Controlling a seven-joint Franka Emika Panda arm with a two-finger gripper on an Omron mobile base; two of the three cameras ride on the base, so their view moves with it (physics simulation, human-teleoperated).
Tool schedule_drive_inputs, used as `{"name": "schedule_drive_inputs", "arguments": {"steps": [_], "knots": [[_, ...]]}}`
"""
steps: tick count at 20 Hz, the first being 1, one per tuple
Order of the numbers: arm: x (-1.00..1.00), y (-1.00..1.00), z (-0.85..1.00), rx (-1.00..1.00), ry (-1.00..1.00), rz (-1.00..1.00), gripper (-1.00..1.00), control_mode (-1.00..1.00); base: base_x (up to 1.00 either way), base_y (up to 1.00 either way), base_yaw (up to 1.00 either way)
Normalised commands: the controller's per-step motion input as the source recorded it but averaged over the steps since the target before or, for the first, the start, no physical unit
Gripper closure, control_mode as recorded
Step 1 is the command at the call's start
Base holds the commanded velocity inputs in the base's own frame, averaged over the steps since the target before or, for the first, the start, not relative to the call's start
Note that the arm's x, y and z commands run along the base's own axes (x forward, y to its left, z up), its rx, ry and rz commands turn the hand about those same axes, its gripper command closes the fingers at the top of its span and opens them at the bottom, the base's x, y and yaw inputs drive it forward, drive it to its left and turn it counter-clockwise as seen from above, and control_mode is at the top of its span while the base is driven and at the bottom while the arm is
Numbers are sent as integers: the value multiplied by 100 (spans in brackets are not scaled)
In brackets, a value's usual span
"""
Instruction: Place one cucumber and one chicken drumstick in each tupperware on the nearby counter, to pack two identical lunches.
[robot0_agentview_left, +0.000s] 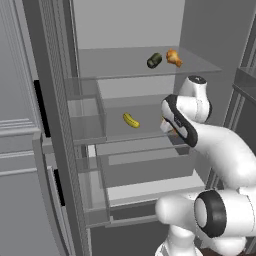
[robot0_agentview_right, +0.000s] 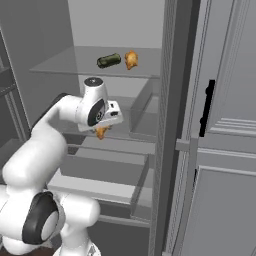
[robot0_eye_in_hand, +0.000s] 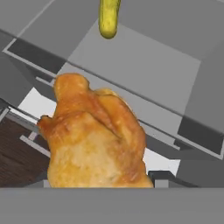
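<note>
Drumstick (robot0_eye_in_hand: 94, 140) sits right under end effector (robot0_agentview_right: 102, 131), yellowish cucumber (robot0_eye_in_hand: 109, 18) beyond

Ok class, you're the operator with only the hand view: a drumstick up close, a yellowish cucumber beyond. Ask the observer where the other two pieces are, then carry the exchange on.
Observer: The second drumstick and the dark green cucumber lie side by side on the top shelf.
Operator: And my yellowish cucumber?
Observer: The yellowish cucumber lies on the shelf below, left of the arm.
Operator: And the drumstick in front of me?
Observer: The near drumstick is at that lower shelf's level, near its front edge.
</note>
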Motion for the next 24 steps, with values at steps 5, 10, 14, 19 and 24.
{"name": "schedule_drive_inputs", "arguments": {"steps": [5, 10, 14, 19, 24], "knots": [[-100, 0, 37, -1, 1, -2, 100, -100, 0, 0, 0], [-100, 0, 5, 0, -1, 0, 100, -100, 0, 0, 0], [-100, 0, 0, 0, 0, 0, 100, -100, 0, 0, 0], [-70, 0, 0, 0, 0, 0, 100, -100, 0, 0, 0], [0, 0, 0, 0, 0, 0, 100, -100, 0, 0, 0]]}}
